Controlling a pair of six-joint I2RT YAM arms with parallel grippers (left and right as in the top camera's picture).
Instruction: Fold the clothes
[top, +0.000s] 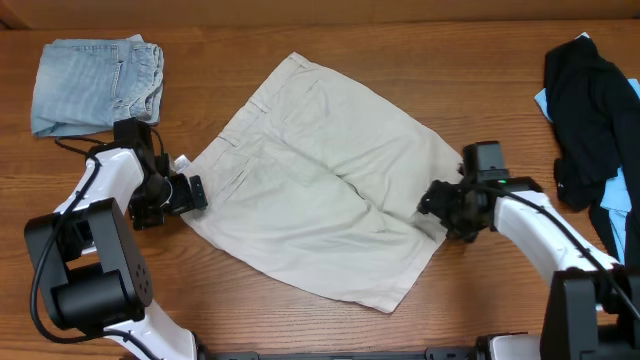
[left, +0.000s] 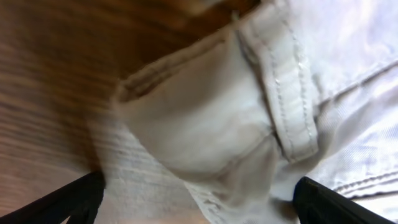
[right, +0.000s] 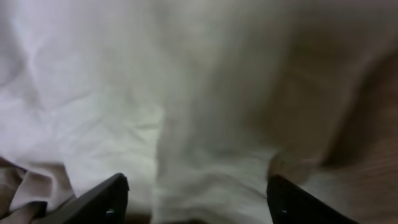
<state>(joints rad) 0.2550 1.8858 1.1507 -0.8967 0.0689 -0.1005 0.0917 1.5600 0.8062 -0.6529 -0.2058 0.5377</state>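
Khaki shorts (top: 320, 180): spread flat at mid-table, lying diagonally. Left gripper (top: 192, 192): jaws apart at the waistband corner (left: 205, 124). Right gripper (top: 432, 200): jaws apart over the leg-end edge. Risk: a shallow bite catches one layer or only the belt loop (left: 292, 106), so the cloth slips and the fold lands skewed.

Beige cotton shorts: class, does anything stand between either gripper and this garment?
Nothing visible does. The left gripper is at the waistband edge of the beige cotton shorts, the right gripper at the opposite edge; both are open over cloth.
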